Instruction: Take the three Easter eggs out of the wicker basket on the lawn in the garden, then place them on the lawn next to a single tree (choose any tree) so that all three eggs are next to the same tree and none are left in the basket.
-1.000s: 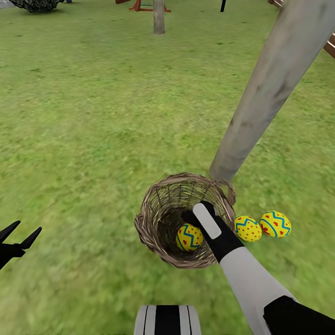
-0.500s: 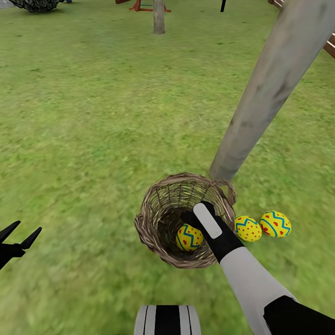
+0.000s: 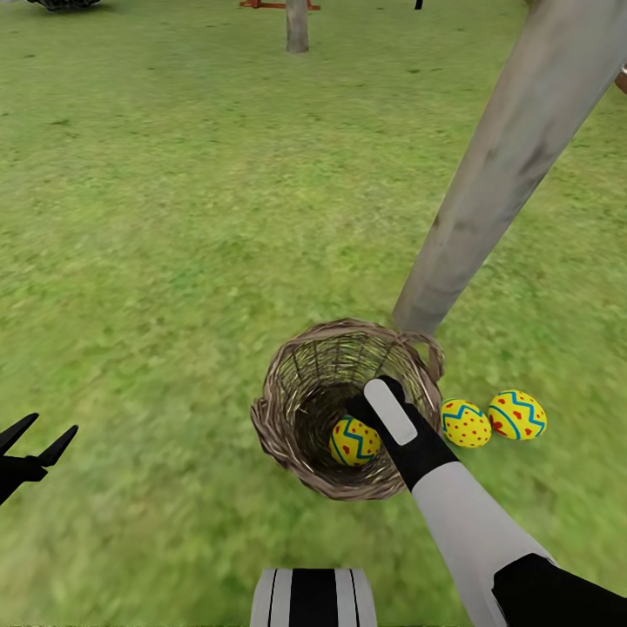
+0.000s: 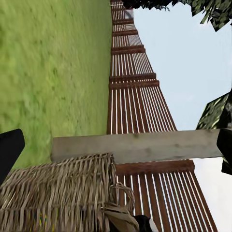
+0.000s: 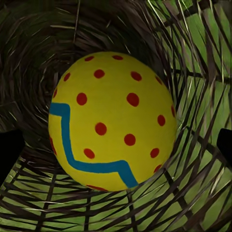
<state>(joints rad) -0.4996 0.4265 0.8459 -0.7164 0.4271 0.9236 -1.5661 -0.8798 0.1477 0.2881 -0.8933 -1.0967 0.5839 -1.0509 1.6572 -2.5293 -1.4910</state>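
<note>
**Last egg in the basket, right arm reaching in**

Head view: two Easter eggs (image 3: 465,423) (image 3: 517,414) lie on the lawn (image 3: 174,218) just beside the wicker basket (image 3: 287,440), near the foot of the pale tree (image 3: 496,174) whose trunk meets the grass right behind the basket. The third egg (image 3: 354,441) sits at the basket's bottom, with the right gripper (image 3: 361,407) lowered inside just above it. The left gripper (image 3: 39,440) hangs well apart over the grass, fingers spread.

Left wrist view: basket weave, the trunk lying across the picture, grass, and a brown slat fence (image 4: 140,96) under pale sky.

Right wrist view: the egg fills the space between the two dark fingertips (image 5: 9,154), which stand apart at either side, not yet touching it (so the hand is open, holding nothing).

By my judgement this is the final pick: the jaws must come down around the egg, close, lift clear of the rim, then set it beside the other two.
</note>
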